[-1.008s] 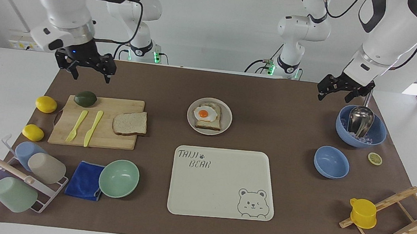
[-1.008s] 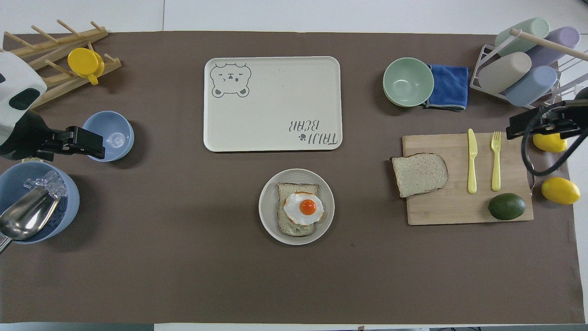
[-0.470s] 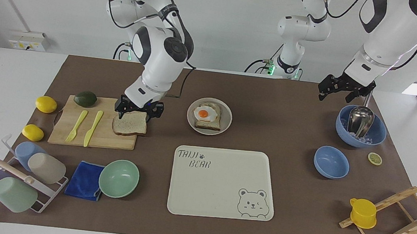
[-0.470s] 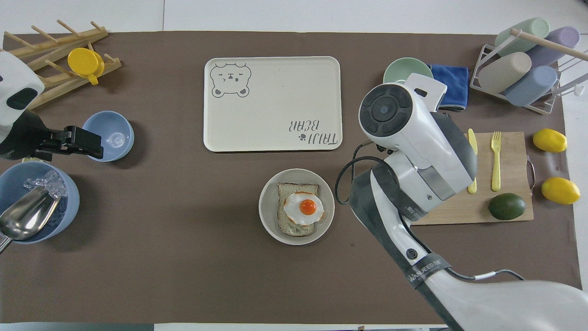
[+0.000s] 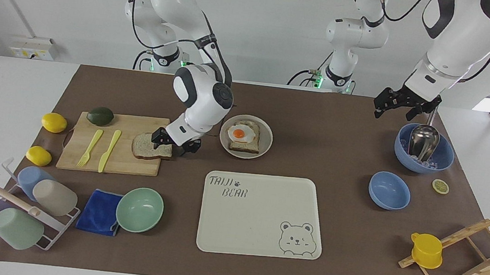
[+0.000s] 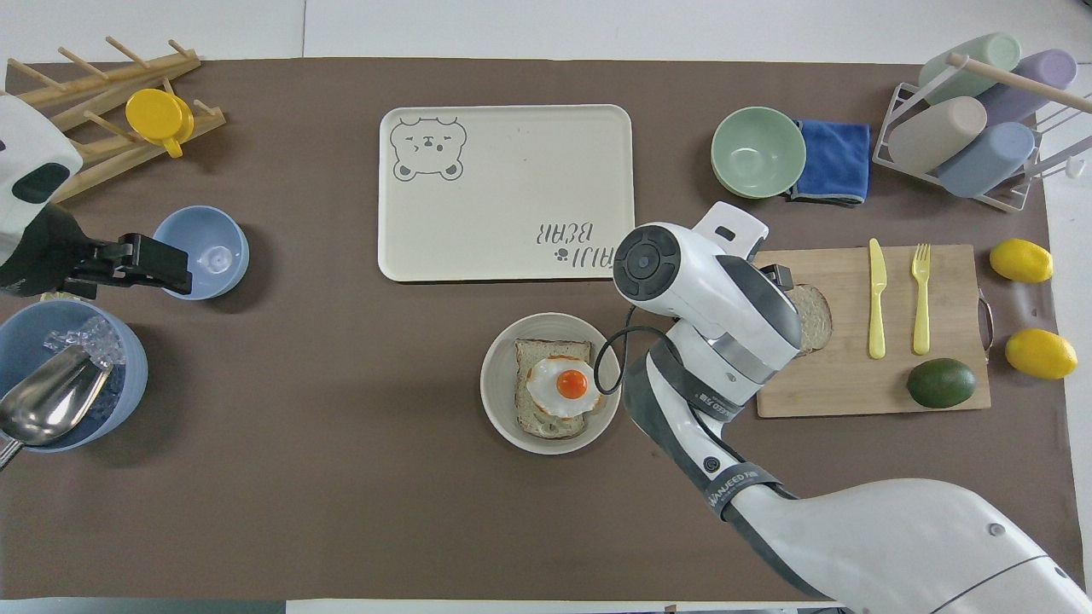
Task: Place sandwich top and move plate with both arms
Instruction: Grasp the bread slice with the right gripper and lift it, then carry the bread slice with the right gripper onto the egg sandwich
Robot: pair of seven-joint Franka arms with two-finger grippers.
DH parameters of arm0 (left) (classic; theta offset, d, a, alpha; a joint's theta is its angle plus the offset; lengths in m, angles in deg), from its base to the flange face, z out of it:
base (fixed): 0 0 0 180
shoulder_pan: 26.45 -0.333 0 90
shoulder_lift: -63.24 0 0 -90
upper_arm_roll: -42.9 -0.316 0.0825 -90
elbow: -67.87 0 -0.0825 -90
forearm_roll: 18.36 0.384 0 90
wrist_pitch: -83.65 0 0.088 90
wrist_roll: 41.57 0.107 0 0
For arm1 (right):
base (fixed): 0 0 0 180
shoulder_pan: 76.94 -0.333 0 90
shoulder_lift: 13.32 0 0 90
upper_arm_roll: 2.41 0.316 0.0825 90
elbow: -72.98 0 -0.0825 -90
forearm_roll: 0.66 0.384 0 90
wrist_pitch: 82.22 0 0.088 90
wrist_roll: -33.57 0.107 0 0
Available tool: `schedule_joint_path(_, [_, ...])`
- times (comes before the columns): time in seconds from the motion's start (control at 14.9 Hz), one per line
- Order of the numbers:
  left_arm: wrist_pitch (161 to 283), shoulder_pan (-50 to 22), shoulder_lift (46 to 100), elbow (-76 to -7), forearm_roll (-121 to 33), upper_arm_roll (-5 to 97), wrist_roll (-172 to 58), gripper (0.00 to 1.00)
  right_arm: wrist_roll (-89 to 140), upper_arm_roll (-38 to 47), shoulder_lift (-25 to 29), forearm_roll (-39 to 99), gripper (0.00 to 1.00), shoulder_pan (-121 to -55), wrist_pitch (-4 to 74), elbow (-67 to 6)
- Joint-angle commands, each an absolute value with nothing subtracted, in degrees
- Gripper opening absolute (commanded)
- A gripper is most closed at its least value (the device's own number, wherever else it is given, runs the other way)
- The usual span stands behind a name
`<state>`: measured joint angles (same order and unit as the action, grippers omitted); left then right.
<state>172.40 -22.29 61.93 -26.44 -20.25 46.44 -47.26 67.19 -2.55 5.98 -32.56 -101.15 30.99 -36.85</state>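
The sandwich top (image 5: pixel 146 146) lies on the wooden cutting board (image 5: pixel 122 160), at the end nearest the plate; it also shows in the overhead view (image 6: pixel 816 317). My right gripper (image 5: pixel 175 144) is low at that end of the slice, open, one finger over the bread and one off the board's edge. In the overhead view its wrist covers it. The plate (image 5: pixel 224 141) sits mid-table and bears a toast slice with a fried egg (image 5: pixel 240 133); it also shows in the overhead view (image 6: pixel 500 394). My left gripper (image 5: pixel 401 106) waits open near the small empty blue bowl.
A bear-printed cream tray (image 5: pixel 257 231) lies farther from the robots than the plate. On the board are a yellow fork (image 5: pixel 89 147), a knife (image 5: pixel 109 150) and an avocado (image 5: pixel 100 116). A mint bowl (image 5: pixel 139 210), blue cloth, cup rack, two lemons, blue bowls and a wooden rack stand around.
My right arm swung down from above the table's end to the cutting board, then shifted its gripper along the bread to the plate-side end. The left arm stayed put.
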Motion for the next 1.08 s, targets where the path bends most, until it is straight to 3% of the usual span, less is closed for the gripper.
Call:
schedule_joint_path(0.0, [171.8,-22.8,61.7,-26.1,-20.8,46.5,-47.1,1.0,68.5,-2.3,3.5,-33.7,1.0,-99.4,34.3,-41.7])
schedule_joint_path(0.47, [171.8,-22.8,61.7,-26.1,-20.8,46.5,-47.1,1.0,68.6,-2.3,2.5,-33.5,1.0,-99.2,37.3,-45.9])
schedule_joint_path(0.54, [171.8,-22.8,61.7,-26.1,-20.8,46.5,-47.1,1.0,68.7,-2.3,2.4,-33.5,0.94,-99.2,37.3,-46.2])
schedule_joint_path(0.6, [171.8,-22.8,61.7,-26.1,-20.8,46.5,-47.1,1.0,68.7,-2.3,2.3,-33.5,0.83,-99.2,37.4,-46.5])
schedule_joint_path(0.67, [171.8,-22.8,61.7,-26.1,-20.8,46.5,-47.1,1.0,68.2,-2.3,2.2,-33.5,0.59,-99.2,37.4,-46.6])
schedule_joint_path(0.87, [171.8,-22.8,61.7,-26.1,-20.9,46.5,-47.1,1.0,67.7,-2.3,2.2,-33.6,0.01,-99.5,36.4,-46.0])
schedule_joint_path(1.01, [171.8,-22.8,61.7,-26.1,-20.8,46.5,-47.1,1.0,67.4,-2.3,2.3,-33.7,0.0,-99.5,35.6,-45.2])
